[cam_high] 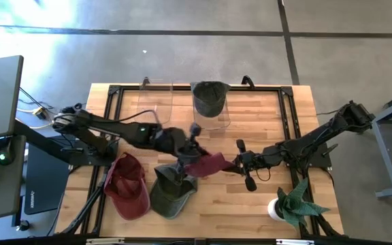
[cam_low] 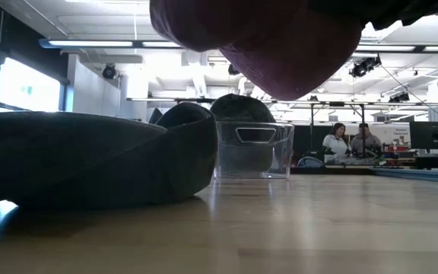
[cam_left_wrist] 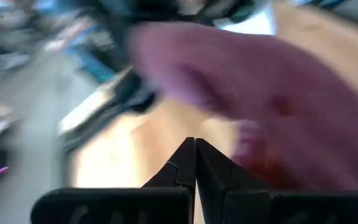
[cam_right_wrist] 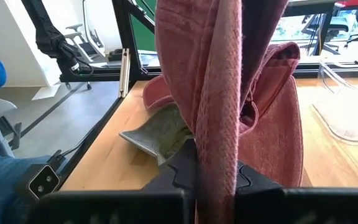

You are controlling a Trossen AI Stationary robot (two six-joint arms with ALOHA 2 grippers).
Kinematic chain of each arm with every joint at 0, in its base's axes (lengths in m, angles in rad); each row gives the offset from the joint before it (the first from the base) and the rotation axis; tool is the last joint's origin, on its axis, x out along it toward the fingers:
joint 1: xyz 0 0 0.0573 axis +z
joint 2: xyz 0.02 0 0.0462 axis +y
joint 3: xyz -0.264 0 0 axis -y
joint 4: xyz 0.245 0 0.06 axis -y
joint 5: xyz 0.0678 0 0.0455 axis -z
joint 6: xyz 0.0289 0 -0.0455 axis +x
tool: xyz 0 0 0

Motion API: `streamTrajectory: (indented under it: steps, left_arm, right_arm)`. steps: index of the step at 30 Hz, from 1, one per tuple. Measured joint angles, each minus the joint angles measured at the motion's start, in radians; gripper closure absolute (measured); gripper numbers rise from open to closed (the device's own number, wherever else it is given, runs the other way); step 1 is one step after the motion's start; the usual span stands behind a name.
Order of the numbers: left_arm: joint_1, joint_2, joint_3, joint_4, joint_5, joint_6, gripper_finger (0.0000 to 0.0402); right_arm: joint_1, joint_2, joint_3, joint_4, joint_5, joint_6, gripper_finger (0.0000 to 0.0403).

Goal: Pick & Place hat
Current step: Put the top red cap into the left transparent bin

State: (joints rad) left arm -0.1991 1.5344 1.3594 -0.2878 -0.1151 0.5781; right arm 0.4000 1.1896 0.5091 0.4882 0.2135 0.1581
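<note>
A maroon hat (cam_high: 206,165) hangs over the middle of the table, with my right gripper (cam_high: 235,162) shut on it from the right; the low view shows the hat (cam_low: 265,46) well above the tabletop. My left gripper (cam_high: 196,144) is just left of and behind the hat. Its fingers (cam_left_wrist: 195,163) are shut with nothing between them, and the blurred hat (cam_left_wrist: 260,93) lies right ahead. A red hat (cam_high: 128,185) and a dark green hat (cam_high: 172,192) rest on the table at the near left. Another dark hat (cam_high: 209,97) sits in a clear bin (cam_high: 224,121) at the far edge. My right gripper pinches a folded strip of the maroon hat's fabric (cam_right_wrist: 219,149) between its two fingers, coming in about level from the table's right side. The strip runs upright through the fingers. The rest of the hat hangs beyond them, clear of the table. Whether my left gripper's shut fingertips touch the hat, I cannot tell.
A potted plant (cam_high: 292,204) stands at the near right corner. A second clear container (cam_high: 156,95) sits left of the bin at the far edge. Bare wood shows on the table's near right (cam_high: 237,211). People sit in the room beyond (cam_low: 348,143).
</note>
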Motion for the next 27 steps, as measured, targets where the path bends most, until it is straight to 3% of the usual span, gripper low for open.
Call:
streamTrajectory:
  steps: [5, 9, 13, 19, 22, 27]
  left_arm:
    - [0.016, 0.039, 0.001, 0.104, 0.413, 0.000, 0.0401]
    - [0.015, 0.040, 0.000, 0.110, 0.526, -0.001, 0.0401]
    - [0.009, -0.036, -0.002, 0.020, 0.462, -0.030, 0.0401]
    - [-0.017, -0.128, 0.002, -0.148, 0.216, 0.011, 0.0376]
    - [-0.033, -0.164, 0.002, -0.225, 0.153, 0.001, 0.0331]
    - [-0.040, -0.187, 0.003, -0.359, 0.160, -0.155, 0.0217]
  right_arm:
    - [0.000, 0.000, 0.000, -0.011, -0.001, 0.000, 0.0387]
    - [0.000, 0.000, 0.000, -0.027, 0.004, 0.000, 0.0390]
    - [0.000, 0.000, 0.000, -0.038, 0.032, 0.000, 0.0392]
    - [0.000, 0.000, 0.000, -0.041, 0.046, 0.000, 0.0391]
    - [0.000, 0.000, 0.000, -0.037, 0.046, 0.001, 0.0393]
    - [0.000, 0.001, 0.000, -0.029, 0.046, 0.000, 0.0390]
